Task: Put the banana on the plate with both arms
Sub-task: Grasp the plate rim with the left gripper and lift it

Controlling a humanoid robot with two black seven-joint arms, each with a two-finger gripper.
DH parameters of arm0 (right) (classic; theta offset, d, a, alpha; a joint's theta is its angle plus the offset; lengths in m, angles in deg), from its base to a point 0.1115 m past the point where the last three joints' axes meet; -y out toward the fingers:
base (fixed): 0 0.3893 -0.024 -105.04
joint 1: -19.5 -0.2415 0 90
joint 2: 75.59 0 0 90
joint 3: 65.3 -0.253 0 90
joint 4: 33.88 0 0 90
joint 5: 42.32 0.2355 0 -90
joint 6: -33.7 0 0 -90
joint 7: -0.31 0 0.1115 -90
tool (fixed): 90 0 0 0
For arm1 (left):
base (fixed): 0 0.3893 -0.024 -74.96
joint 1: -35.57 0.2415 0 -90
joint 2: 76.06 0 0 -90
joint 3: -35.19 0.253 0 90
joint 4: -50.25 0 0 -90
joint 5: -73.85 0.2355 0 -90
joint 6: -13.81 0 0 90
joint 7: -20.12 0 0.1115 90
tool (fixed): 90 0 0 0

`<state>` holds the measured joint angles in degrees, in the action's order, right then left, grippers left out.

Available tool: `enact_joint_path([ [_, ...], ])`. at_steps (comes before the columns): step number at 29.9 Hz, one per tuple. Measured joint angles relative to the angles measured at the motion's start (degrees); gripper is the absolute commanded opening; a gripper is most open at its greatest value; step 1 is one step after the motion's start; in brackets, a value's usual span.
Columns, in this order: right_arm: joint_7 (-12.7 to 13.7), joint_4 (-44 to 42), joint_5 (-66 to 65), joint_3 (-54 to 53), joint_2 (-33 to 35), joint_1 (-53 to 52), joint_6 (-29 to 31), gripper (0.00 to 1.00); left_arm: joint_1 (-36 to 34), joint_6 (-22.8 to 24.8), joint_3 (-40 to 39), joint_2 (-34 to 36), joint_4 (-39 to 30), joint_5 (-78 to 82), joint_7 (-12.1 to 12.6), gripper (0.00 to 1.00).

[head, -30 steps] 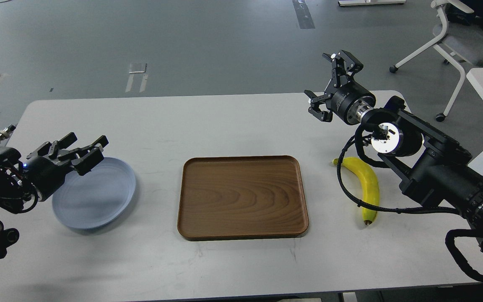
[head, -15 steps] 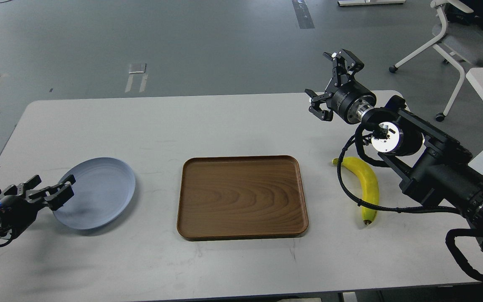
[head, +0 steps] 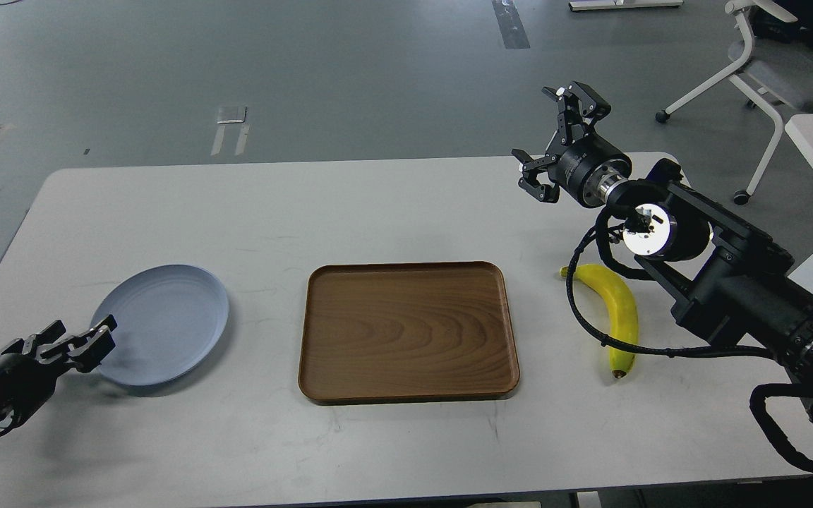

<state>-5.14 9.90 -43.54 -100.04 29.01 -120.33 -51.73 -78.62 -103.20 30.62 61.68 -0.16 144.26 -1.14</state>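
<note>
Curved yellow banana [head: 621, 317] with dark tip, right pincer [head: 549, 141] spread empty, left pincer [head: 75, 342] grip unclear

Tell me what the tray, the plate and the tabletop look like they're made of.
Tray: looks like wood or a wood-look laminate, with brown flowing grain and a satin sheen.
Plate: pale blue-grey, matte, with faint concentric rings; could be ceramic or plastic, I can't tell which.
Tabletop: a smooth off-white sheet, probably laminate, with light scuff marks.

table [head: 378, 204] | plate [head: 166, 317] | tray [head: 406, 331] | banana [head: 622, 314]
</note>
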Motion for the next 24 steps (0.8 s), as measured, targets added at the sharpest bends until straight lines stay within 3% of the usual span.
enact_joint_path([
  [1,0.0,0.0,0.0,0.04,0.02,0.0,-0.02,1.0,0.06,-0.02,0.0,-0.04,0.04,0.0,-0.03,0.15],
  [2,0.0,0.0,-0.01,0.08,0.03,0.0,-0.18,1.0,0.08,-0.04,0.0,-0.11,0.05,0.0,-0.05,0.0],
  [10,0.0,0.0,-0.01,0.12,0.0,0.25,-2.13,1.0,0.1,-0.46,0.1,-0.25,0.18,-0.02,-0.25,0.0],
  [18,0.0,0.08,-0.01,0.03,-0.01,-0.09,-4.02,1.0,-0.48,-0.95,0.0,0.28,-0.85,-0.15,-6.22,0.0],
  [24,0.0,0.64,-0.01,-0.09,0.23,-0.41,-4.97,1.0,-1.63,-0.98,-0.12,0.54,-1.0,0.2,-6.72,0.0],
])
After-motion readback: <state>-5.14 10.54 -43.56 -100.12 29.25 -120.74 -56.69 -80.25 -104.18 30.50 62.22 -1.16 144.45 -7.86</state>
